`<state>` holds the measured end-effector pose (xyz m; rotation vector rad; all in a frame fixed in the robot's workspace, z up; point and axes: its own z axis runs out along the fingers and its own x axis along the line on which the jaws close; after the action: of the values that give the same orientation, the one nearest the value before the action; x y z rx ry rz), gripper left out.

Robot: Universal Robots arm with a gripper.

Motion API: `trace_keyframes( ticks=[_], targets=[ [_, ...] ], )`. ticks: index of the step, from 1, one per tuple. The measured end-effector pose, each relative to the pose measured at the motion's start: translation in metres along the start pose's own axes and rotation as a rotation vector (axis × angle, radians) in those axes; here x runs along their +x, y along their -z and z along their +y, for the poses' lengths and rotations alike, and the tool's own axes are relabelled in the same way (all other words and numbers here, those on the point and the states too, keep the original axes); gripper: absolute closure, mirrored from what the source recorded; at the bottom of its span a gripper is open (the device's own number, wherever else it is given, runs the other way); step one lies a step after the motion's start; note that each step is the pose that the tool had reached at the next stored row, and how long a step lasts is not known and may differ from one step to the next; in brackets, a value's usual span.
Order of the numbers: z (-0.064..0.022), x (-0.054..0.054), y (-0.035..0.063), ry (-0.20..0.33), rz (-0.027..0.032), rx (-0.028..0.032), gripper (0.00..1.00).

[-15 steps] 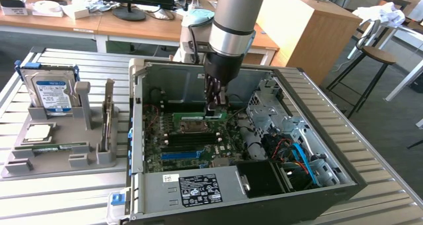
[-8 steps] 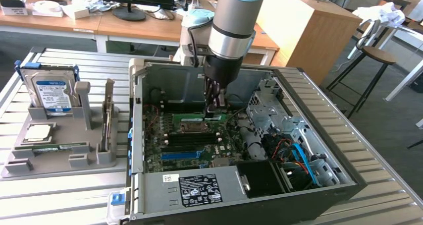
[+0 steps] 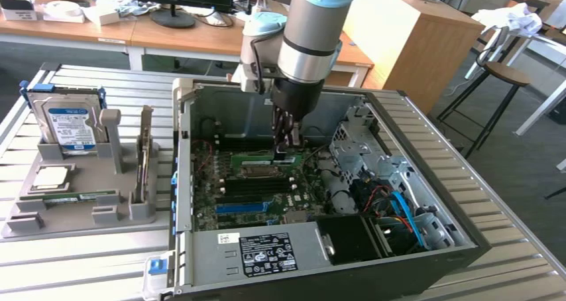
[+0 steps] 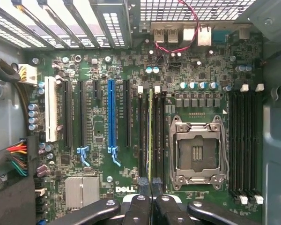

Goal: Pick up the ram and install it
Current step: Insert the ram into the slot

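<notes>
The ram shows edge-on as a thin green line in the wrist view. It runs along the black memory slots beside the empty CPU socket. My gripper is shut on its near end, with the two fingers pressed together around the stick. Whether the stick sits down in a slot I cannot tell. In the exterior view my gripper reaches straight down into the open computer case, just above the motherboard.
A grey fixture on the exterior view's left holds a hard drive and an upright card. Case walls, a drive cage and cables surround the board. A blue slot lies beside the memory slots.
</notes>
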<state>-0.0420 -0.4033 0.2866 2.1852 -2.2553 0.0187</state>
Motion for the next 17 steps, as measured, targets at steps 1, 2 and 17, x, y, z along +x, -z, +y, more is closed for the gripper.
trace_keyframes(
  ticks=[1,2,17],
  targets=[
    [0.0,0.0,-0.0008,0.0,0.0,0.0,0.89],
    [0.0,0.0,-0.0017,0.0,0.0,0.0,0.89],
    [0.0001,0.0,-0.0132,-0.002,-0.0001,0.0,0.89]
  ],
)
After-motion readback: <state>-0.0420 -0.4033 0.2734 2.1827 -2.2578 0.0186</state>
